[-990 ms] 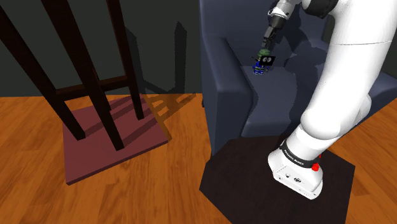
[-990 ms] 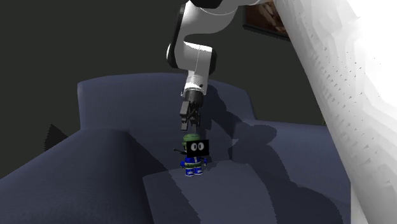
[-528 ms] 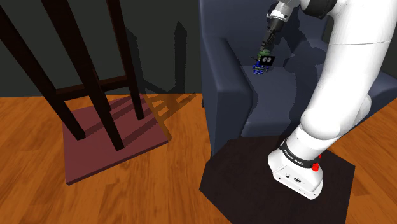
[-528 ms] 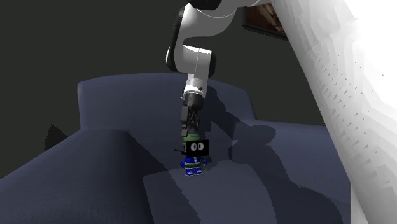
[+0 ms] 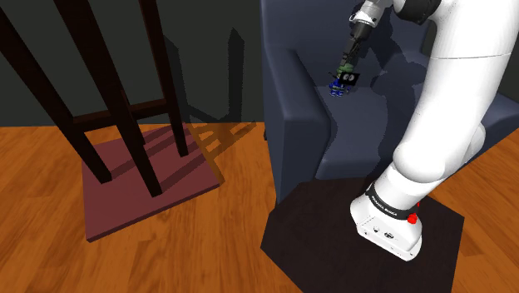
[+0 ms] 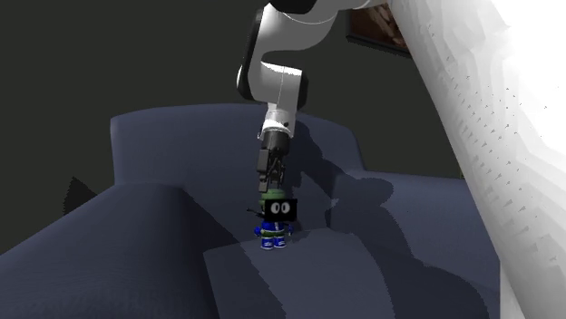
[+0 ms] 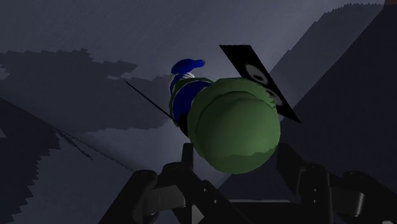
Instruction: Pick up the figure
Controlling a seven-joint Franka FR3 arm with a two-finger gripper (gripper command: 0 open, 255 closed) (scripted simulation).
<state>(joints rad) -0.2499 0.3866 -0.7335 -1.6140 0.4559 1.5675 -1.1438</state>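
The figure (image 6: 276,220) is a small toy with a round green head, a black face plate with white eyes, and blue body and shoes. It is over the seat of a dark blue sofa (image 6: 272,281), its shoes at or just above the cushion. My black gripper (image 6: 271,188) comes down from above and is shut on the green head. In the wrist view the green head (image 7: 232,124) sits clasped between the two fingers (image 7: 186,159) of the gripper (image 7: 236,160). In the shoulder view the figure (image 5: 342,81) hangs under the gripper (image 5: 345,68) beside the sofa arm (image 5: 291,125).
Dark wooden furniture legs (image 5: 125,108) stand on a reddish mat (image 5: 141,179) on the wooden floor at the shoulder view's left. My dark stand (image 5: 358,241) is right against the sofa front. The sofa's back and arm rise around the seat.
The gripper came down over the figure's head and shut on it. Since then the figure has risen slightly with the gripper.
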